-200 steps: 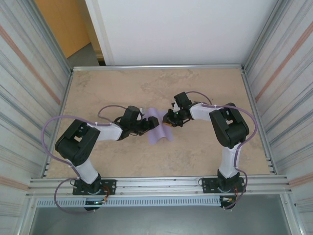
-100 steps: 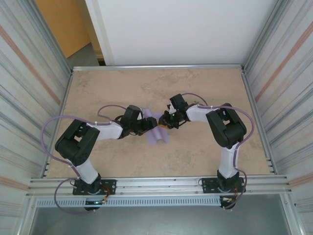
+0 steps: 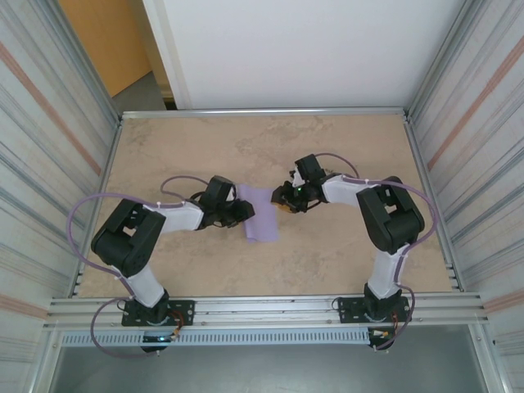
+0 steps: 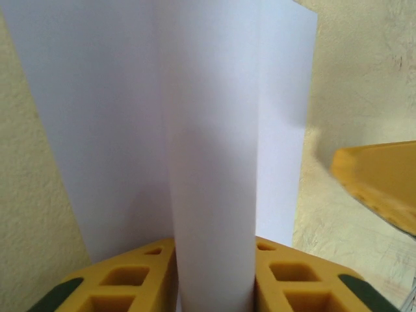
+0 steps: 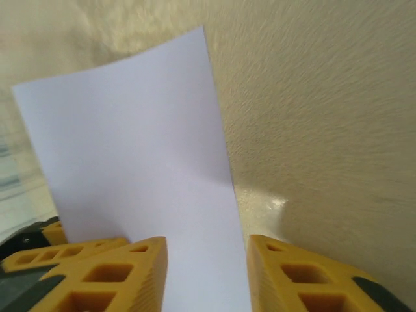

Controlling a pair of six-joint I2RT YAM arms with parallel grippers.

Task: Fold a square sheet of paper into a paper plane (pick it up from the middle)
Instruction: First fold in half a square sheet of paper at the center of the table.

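Observation:
The square sheet of paper [image 3: 262, 218] lies lavender on the table between my two grippers. In the left wrist view the sheet [image 4: 97, 130] rises into a rounded ridge that runs away from the fingers. My left gripper [image 3: 245, 211] [image 4: 214, 286] is shut on that ridge, with a yellow finger pressed against each side. My right gripper [image 3: 282, 201] [image 5: 207, 279] is open at the sheet's right edge. The sheet [image 5: 140, 149] passes flat between its spread fingers. No folded paper plane is in view.
The beige stone-pattern table [image 3: 344, 262] is boxed in by corrugated metal walls [image 3: 49, 147] left and right and a white panel [image 3: 295, 49] behind. The right gripper's yellow finger [image 4: 380, 182] reaches in from the right of the left wrist view.
The sheet was buckled into waves and now looks flatter and sits slightly further left. My right gripper pushed left, then drew back to the right. The left gripper shifted a little left.

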